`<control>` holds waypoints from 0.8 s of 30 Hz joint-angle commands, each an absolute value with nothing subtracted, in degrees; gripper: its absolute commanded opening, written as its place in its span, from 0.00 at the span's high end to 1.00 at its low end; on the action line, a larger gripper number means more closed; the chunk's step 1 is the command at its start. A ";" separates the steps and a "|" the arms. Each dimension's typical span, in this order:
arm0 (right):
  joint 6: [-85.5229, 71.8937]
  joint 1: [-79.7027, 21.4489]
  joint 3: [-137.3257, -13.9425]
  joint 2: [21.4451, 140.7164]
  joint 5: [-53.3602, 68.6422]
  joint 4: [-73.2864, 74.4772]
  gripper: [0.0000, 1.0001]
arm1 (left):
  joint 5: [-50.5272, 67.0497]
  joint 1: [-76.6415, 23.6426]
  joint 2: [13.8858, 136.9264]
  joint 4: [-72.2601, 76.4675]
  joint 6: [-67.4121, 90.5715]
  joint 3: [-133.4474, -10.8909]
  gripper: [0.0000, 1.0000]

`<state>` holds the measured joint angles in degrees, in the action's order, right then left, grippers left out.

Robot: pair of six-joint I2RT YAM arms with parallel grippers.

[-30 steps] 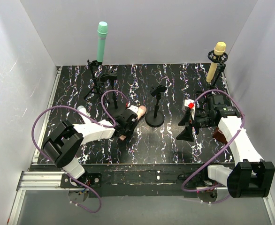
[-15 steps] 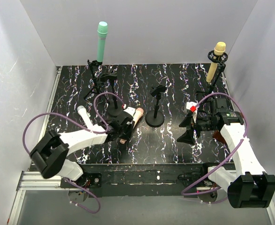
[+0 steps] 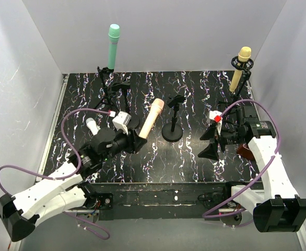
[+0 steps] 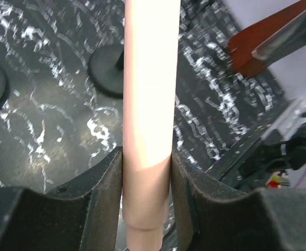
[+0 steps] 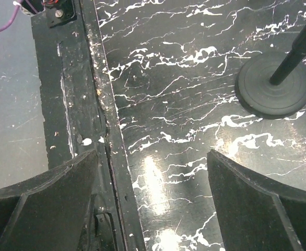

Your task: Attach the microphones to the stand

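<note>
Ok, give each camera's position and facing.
Top external: above and behind, looking down on the table; left arm, right arm show.
Left wrist: on that wrist, facing along the left gripper, jaws clamped on the peach-pink microphone.
Right wrist: on that wrist, facing down past the right gripper, jaws open, onto the table.
Top and left wrist share the microphone.

peach microphone [image 3: 150, 117] tilted aloft, teal microphone [image 3: 112, 49], yellow microphone [image 3: 239, 70] mounted

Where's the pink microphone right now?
Top view, centre-left: the peach-pink microphone is clamped in the left gripper, just left of the round-base stand.
</note>
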<state>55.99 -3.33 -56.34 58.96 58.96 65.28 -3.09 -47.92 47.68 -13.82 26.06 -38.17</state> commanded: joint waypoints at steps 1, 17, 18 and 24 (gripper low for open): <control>57.92 -3.08 -61.34 57.75 61.61 69.87 0.08 | 2.37 -48.25 43.95 -7.48 27.33 -41.56 1.00; 40.28 -5.09 -75.75 63.10 76.28 62.42 0.10 | 14.94 -48.51 63.44 21.07 30.06 -55.01 1.00; 38.25 -5.79 -76.54 63.71 76.64 60.92 0.10 | 14.77 -48.78 65.63 23.53 29.80 -55.98 1.00; 10.69 -8.26 -77.44 64.51 74.63 40.39 0.11 | 11.17 -50.97 75.14 32.77 29.44 -61.17 1.00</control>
<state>32.62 -7.42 -75.72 64.73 73.93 57.43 12.16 -49.56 72.88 21.78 29.47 -56.90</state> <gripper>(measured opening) 0.888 0.356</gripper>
